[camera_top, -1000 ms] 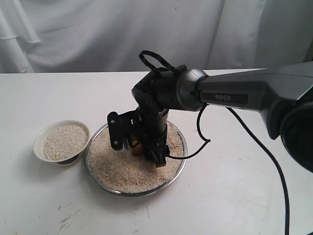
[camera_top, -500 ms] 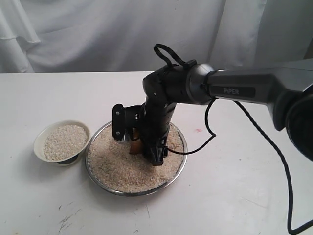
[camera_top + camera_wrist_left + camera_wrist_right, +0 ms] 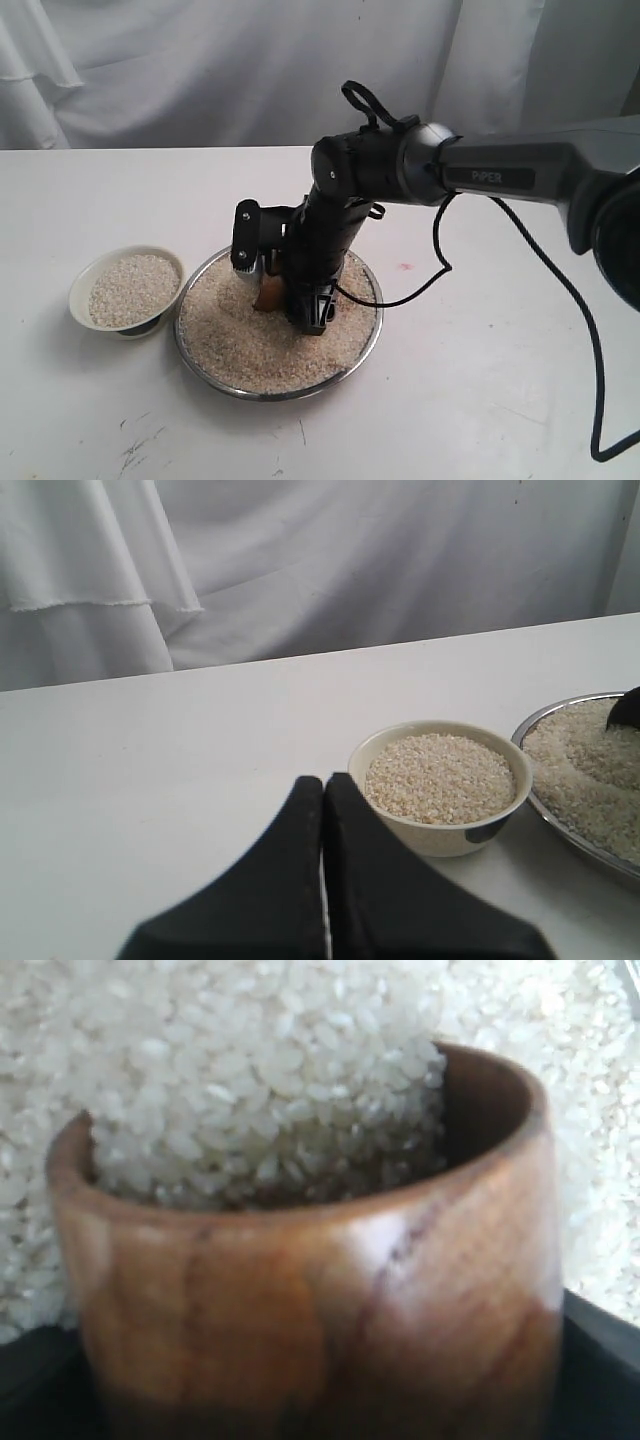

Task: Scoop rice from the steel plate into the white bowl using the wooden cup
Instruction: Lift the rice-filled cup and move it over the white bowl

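1. Counter (image 3: pixel 480 380): white and flat, it carries everything here, with pale cloth hanging behind it.
2. My right arm (image 3: pixel 520 175) is dark grey. It reaches in from the right side of the exterior view and bends down over the steel plate.
3. The steel plate (image 3: pixel 278 396) is my landmark. It is wide, shallow and shiny, and it sits on the counter with its thin rim showing all round.
4. The rice (image 3: pixel 245 345) covers nearly the whole floor of the steel plate as a loose beige layer. A second helping of grains fills the white bowl almost to its rim.
5. The white bowl (image 3: pixel 74 296) stands upright just beside the steel plate, on the plate's left in the exterior view. I cannot tell whether the two rims touch.
6. My right gripper (image 3: pixel 278 292) is down inside the steel plate, near its middle. Its fingers are clamped on the wooden cup, one on each side of it.
7. The wooden cup (image 3: pixel 320 1320) is reddish-brown and tipped over, its mouth pushed into the plate's rice. Grains lie heaped inside the opening.
8. My left gripper (image 3: pixel 324 785) has its two black fingers pressed together with nothing between them. It hangs over bare counter, clear of the steel plate, with the white bowl closer to it than the plate.
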Motion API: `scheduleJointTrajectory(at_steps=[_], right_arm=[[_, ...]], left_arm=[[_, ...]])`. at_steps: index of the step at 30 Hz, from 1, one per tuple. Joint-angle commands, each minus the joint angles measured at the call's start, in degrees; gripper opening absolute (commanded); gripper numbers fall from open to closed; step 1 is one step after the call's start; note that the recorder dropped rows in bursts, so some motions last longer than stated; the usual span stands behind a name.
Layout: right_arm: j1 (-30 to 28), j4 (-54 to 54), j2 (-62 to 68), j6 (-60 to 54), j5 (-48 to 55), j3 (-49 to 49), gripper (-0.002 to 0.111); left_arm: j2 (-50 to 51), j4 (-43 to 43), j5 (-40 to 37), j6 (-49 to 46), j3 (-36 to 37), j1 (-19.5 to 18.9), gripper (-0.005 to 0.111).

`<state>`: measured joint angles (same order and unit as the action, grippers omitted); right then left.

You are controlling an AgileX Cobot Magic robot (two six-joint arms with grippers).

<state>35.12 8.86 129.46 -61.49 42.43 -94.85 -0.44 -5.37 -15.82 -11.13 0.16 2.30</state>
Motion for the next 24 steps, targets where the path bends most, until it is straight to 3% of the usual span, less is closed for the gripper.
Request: scheduleJointTrajectory(at_steps=[1,9,24], right_arm=[[-2.74,3.52,-1.19,-0.51,-1.73,0.23,0.0],[-7.25,15.02,-3.37,-7.48,-1.62,0.23,0.0],[-7.42,18.06,-4.48,-11.24,0.3,0.23,0.0]], left_arm=[[0.44,-0.06,0.58,0.18,-0.16,0.37,0.0],[0.44,-0.06,0.58,0.18,-0.16,0.37,0.0],[0.44,-0.06,0.58,0.18,-0.16,0.37,0.0]])
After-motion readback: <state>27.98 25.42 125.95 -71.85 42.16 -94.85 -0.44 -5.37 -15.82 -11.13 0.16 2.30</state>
